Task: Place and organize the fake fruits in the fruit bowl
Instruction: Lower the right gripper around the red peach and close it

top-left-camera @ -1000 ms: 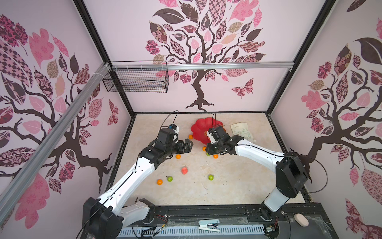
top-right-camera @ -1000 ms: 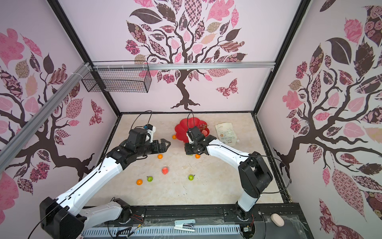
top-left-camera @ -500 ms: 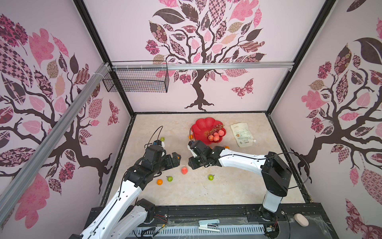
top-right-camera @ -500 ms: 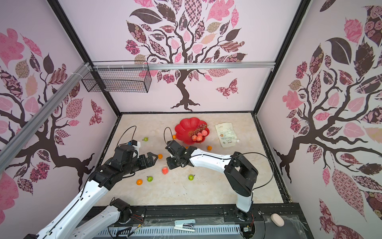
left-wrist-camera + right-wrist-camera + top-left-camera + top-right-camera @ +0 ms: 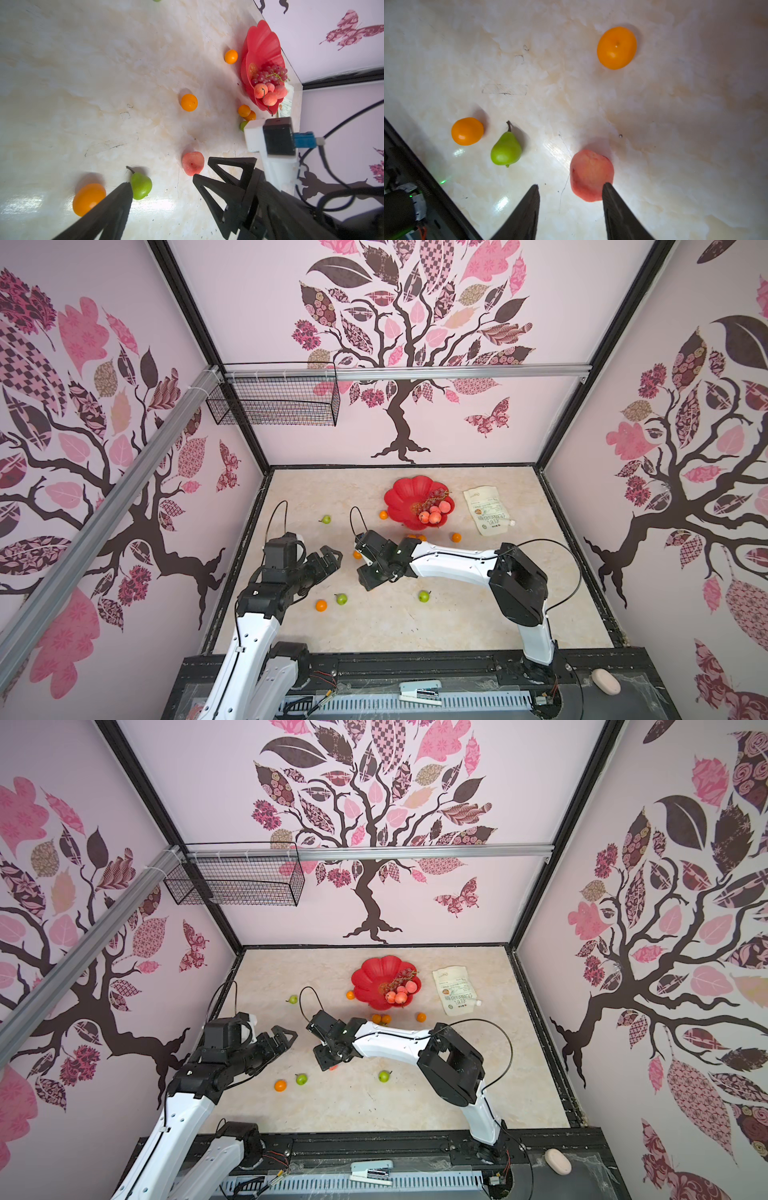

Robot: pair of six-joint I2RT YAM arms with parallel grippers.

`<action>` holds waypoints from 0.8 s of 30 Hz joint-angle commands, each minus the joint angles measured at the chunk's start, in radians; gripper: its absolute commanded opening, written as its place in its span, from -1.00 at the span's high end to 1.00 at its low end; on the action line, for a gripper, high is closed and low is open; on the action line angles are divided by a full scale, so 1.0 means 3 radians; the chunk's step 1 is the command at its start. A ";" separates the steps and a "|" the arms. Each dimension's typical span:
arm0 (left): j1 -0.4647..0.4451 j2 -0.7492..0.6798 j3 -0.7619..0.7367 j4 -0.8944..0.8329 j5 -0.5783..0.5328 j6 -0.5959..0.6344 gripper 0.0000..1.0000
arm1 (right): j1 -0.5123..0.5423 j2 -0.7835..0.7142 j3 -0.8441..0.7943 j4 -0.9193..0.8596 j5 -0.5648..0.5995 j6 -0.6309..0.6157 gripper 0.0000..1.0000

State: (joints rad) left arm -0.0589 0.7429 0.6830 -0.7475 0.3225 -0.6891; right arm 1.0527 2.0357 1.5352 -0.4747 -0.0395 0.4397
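You have a surface (image 5: pixel 675 145) that looks like polished marble, glossy with faint scuffs. The fruit bowl (image 5: pixel 261 45) is shiny red plastic. The orange (image 5: pixel 616 47) and pear (image 5: pixel 506 149) gleam smooth, the peach (image 5: pixel 589 172) looks matt and velvety, and the right claw (image 5: pixel 571 185) is matt black plastic.

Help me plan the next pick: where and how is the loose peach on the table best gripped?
Across its round middle, from straight above: the peach lies alone on the table, flanks free. The open right pincer sits off-centre; shift it to straddle.
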 commanded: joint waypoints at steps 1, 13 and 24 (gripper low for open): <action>0.0145 0.0015 -0.0073 0.0068 0.0223 0.0022 -0.97 | 0.0007 0.0176 0.0180 -0.0310 0.0220 -0.0072 -0.10; 0.0510 0.0123 -0.0152 0.0230 0.0531 0.0019 -0.97 | 0.0006 0.0456 0.0427 -0.0453 0.0146 -0.0148 -0.14; 0.0509 0.0131 -0.0165 0.0252 0.0546 0.0017 -0.97 | 0.0008 0.0625 0.0582 -0.0598 0.0131 -0.0191 -0.11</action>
State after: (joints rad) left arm 0.0902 0.7837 0.6571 -0.6891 0.4767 -0.6891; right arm 1.0523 2.1876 1.6669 -0.6113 -0.0021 0.3954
